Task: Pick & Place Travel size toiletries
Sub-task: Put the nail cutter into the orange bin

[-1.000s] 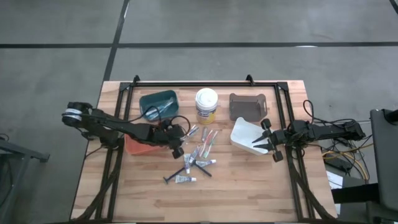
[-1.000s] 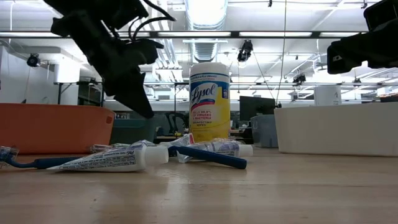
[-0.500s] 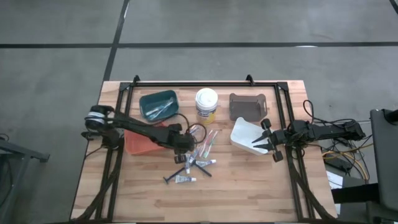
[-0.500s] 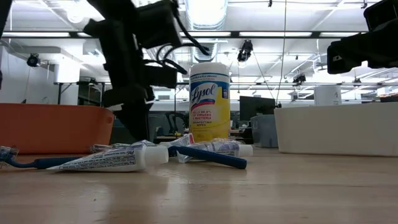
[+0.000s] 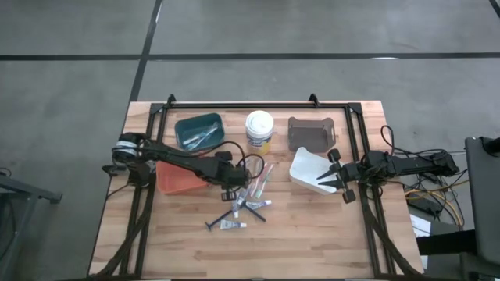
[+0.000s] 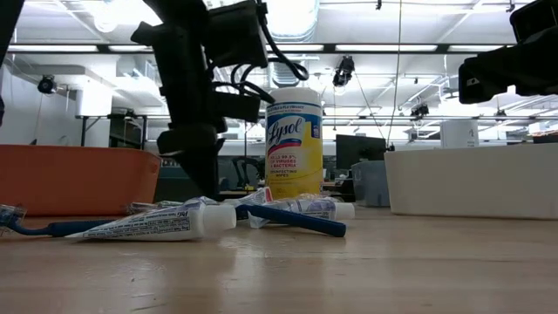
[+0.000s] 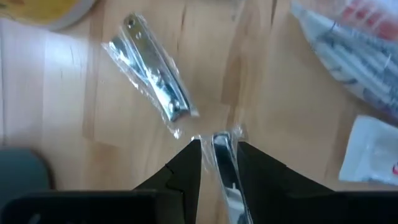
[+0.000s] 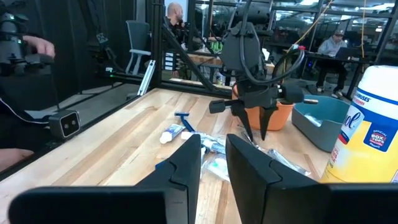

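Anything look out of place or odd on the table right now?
Nothing is spilled or damaged. The toiletries lie in a loose, crisscrossed scatter mid-table. The left hand straddles a wrapped nail clipper, with a second wrapped clipper lying askew just beyond.

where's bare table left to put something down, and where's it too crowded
Bare wood runs along the near edge of the table, below the loose toiletries. Another free patch lies near the orange bin, towards the table's left corner. The middle is crowded: the toiletries, the left claw among them, the wipes tub and the white bin.
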{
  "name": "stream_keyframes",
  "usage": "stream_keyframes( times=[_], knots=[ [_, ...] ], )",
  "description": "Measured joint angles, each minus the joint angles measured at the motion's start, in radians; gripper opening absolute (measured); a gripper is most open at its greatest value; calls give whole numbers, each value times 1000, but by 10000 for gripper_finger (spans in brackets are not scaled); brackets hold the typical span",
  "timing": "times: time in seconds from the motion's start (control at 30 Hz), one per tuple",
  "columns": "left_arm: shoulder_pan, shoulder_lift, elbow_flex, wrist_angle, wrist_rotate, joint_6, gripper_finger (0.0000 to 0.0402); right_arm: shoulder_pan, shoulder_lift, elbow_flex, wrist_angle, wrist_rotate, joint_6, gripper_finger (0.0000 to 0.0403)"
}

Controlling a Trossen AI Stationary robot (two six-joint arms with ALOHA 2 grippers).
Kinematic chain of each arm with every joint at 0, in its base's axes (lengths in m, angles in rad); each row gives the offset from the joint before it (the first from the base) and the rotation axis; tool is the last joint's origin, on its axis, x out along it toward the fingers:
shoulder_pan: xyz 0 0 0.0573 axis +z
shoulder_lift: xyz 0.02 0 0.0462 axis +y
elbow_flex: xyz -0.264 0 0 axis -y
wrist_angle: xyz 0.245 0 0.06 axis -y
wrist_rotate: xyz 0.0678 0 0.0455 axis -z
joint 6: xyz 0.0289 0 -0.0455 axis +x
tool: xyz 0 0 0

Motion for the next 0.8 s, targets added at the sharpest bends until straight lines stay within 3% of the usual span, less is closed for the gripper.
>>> stream_keyframes(
  times=[0.3, 0.5, 0.8],
  knots=[
    [2, 1, -1, 49, -13, -121, 108, 0, 0, 0, 0, 0, 0, 76],
    [4, 1, -2, 15, 26, -115, 112, 0, 0, 0, 0, 0, 0, 83],
    [11, 1, -16, -1, 29, -147, 192, 0, 0, 0, 0, 0, 0, 77]
  ],
)
